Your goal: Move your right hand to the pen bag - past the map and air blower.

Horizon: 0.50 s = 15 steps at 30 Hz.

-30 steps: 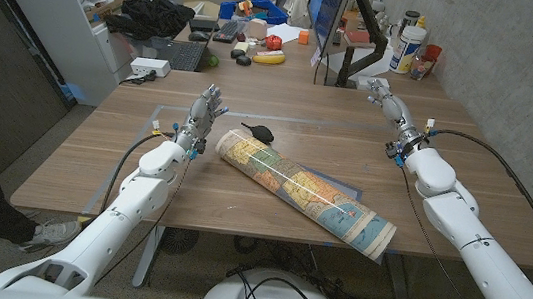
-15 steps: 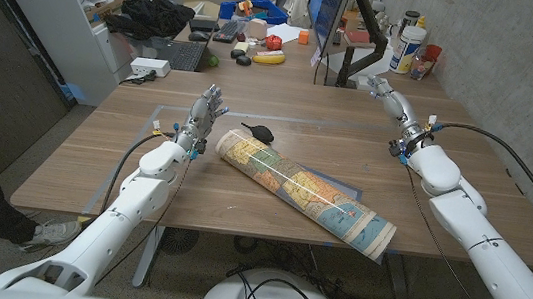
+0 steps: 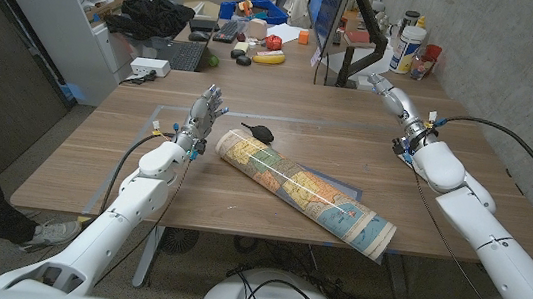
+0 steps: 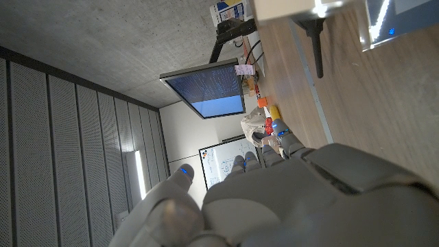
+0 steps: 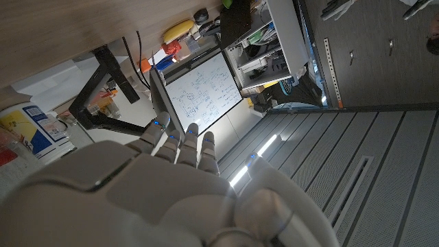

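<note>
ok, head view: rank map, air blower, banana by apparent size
1. map, by far the largest.
2. banana and air blower look about alike; the banana sits farther from the camera, so no ranking between them.

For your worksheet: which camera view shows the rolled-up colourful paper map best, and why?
The head view: the rolled-up colourful paper map lies whole and diagonal on the wooden table. The two wrist views look past the hands at the room behind, giving at most a bit of the map.

air blower (image 3: 262,131) partly hidden behind the rolled map (image 3: 302,191)
</note>
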Tool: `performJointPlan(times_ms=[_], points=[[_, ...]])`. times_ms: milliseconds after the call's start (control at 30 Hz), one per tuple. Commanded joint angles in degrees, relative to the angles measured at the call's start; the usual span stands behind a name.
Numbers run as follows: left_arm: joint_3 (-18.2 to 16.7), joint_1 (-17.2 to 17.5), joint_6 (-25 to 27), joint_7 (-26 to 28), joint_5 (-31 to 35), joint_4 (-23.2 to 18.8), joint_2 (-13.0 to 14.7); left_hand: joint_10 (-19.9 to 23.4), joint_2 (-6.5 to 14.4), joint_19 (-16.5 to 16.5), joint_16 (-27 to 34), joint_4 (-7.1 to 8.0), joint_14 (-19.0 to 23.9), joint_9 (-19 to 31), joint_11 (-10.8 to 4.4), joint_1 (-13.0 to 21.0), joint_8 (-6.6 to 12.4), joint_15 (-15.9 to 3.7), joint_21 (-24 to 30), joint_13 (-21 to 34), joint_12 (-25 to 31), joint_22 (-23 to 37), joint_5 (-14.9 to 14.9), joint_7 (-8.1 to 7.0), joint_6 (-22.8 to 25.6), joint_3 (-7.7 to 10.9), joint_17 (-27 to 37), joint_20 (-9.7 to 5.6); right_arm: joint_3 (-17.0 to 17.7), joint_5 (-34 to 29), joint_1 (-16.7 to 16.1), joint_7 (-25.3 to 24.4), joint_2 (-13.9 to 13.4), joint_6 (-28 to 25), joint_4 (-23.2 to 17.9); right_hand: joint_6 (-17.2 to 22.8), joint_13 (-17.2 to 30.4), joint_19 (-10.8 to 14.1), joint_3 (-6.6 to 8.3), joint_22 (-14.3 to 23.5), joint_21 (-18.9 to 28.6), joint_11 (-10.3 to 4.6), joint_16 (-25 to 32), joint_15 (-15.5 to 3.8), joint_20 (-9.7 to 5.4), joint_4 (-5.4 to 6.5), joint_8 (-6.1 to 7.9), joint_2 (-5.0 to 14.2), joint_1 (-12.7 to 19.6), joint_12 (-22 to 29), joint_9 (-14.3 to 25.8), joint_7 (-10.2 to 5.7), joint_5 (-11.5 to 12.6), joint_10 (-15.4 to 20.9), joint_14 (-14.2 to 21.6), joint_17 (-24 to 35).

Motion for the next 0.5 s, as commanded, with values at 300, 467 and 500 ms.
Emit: performJointPlan(times_ms=[300, 467, 500], points=[[0.1, 0.0, 0.3, 0.1, 0.2, -0.3, 0.0, -0.5, 6.8, -6.3, 0.5, 0.16, -2.3, 0.2, 0.04, 0.3, 0.27, -0.64, 0.1, 0.3, 0.4, 0.2, 0.4, 0.01, -3.0, -0.27, 0.2, -0.80, 1.9, -6.3, -2.0, -1.8, -2.1, -2.6, -3.8, 1.0, 0.2, 0.5, 0.36, 0.1, -0.2, 0.15, -0.1, -0.69, -4.14, -0.72, 0.51, 3.37, 0.9, 0.5, 0.3, -0.28, -0.1, 0.7, 0.8, 0.0], [0.1, 0.1, 0.2, 0.1, 0.2, -0.3, 0.0, -0.5, 6.8, -6.3, 0.5, 0.16, -2.3, 0.2, 0.07, 0.3, 0.25, -0.61, 0.1, 0.3, 0.4, 0.2, 0.4, 0.00, -3.0, -0.31, 0.2, -0.74, 2.5, -7.3, -2.5, -2.1, -2.4, -3.3, -4.5, 1.1, 0.1, 0.6, 0.41, 0.1, -0.3, 0.25, -0.1, -0.63, -4.07, -0.83, 0.47, 3.37, 1.1, 0.5, 0.3, -0.26, -0.2, 0.8, 0.8, 0.0], [0.1, 0.1, 0.2, 0.1, 0.2, -0.4, 0.0, -0.5, 6.8, -6.3, 0.5, 0.16, -2.3, 0.2, 0.00, 0.3, 0.25, -0.61, 0.1, 0.3, 0.4, 0.2, 0.4, -0.04, -3.0, -0.32, 0.2, -0.83, 2.6, -7.5, -2.6, -2.2, -2.5, -3.4, -4.7, 1.1, 0.1, 0.6, 0.41, 0.1, -0.3, 0.24, -0.1, -0.58, -4.06, -0.84, 0.45, 3.37, 1.1, 0.5, 0.3, -0.31, -0.2, 0.8, 0.8, 0.0]])
